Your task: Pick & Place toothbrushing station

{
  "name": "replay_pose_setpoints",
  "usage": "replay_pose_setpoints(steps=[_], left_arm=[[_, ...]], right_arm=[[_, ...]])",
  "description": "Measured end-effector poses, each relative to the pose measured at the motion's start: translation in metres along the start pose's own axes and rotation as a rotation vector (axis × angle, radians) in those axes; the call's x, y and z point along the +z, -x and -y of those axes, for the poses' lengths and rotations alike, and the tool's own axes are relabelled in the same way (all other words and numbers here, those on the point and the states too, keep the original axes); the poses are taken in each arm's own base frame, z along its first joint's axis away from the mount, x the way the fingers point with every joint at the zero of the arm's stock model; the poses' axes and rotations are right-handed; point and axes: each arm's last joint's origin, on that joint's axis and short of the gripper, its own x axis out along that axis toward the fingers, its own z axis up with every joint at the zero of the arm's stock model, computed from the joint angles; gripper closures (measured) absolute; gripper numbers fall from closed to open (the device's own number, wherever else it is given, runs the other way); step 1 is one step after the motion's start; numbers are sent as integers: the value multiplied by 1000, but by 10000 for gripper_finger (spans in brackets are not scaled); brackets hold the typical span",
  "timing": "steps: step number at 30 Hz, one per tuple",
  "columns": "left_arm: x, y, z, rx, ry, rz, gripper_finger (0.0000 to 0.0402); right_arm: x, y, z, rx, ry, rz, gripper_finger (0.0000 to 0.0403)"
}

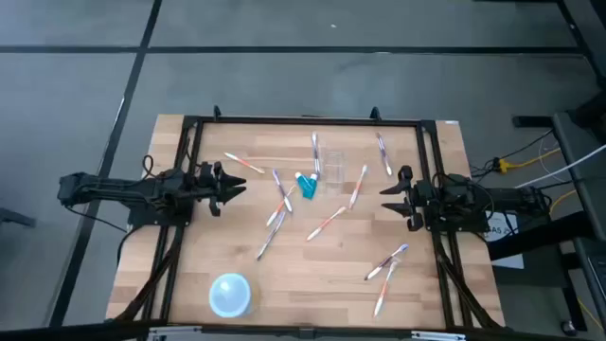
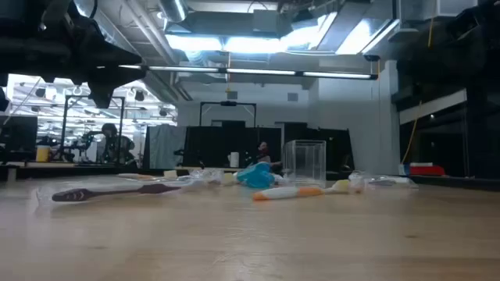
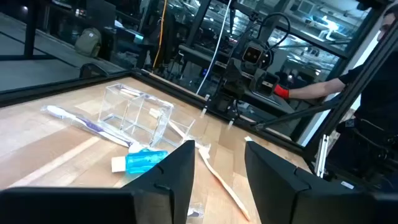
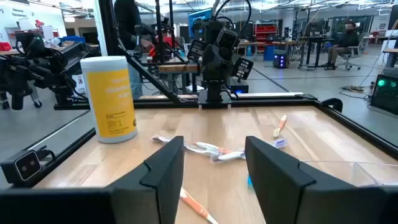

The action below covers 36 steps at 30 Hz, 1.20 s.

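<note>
A small clear plastic cup [image 1: 331,168] stands upright on its base at the table's far middle; it also shows in the low view [image 2: 305,162] and the left wrist view [image 3: 134,115]. A teal tube [image 1: 306,186] lies beside it on the table [image 3: 144,162]. Several thin white toothbrushes with orange or purple accents lie flat across the middle and right of the table, for instance one [image 1: 328,223] and another [image 1: 386,261]. My left gripper [image 1: 230,186] [image 3: 221,163] is open and empty at the table's left side. My right gripper [image 1: 390,199] [image 4: 214,163] is open and empty at the right side.
A pale round container [image 1: 230,294] stands near the front left; the right wrist view shows it as a white canister with a yellow label [image 4: 115,99]. A dark frame [image 1: 303,120] runs around the wooden tabletop. People show in the room beyond.
</note>
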Motion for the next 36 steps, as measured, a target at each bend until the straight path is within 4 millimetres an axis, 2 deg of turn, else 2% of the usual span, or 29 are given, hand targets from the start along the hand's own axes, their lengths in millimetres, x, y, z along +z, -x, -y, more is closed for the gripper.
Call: replay_pose_setpoints(steps=[36], left_arm=[[0, 0, 0, 0, 0, 0, 265]], right_arm=[[0, 0, 1, -14, 0, 1, 229]])
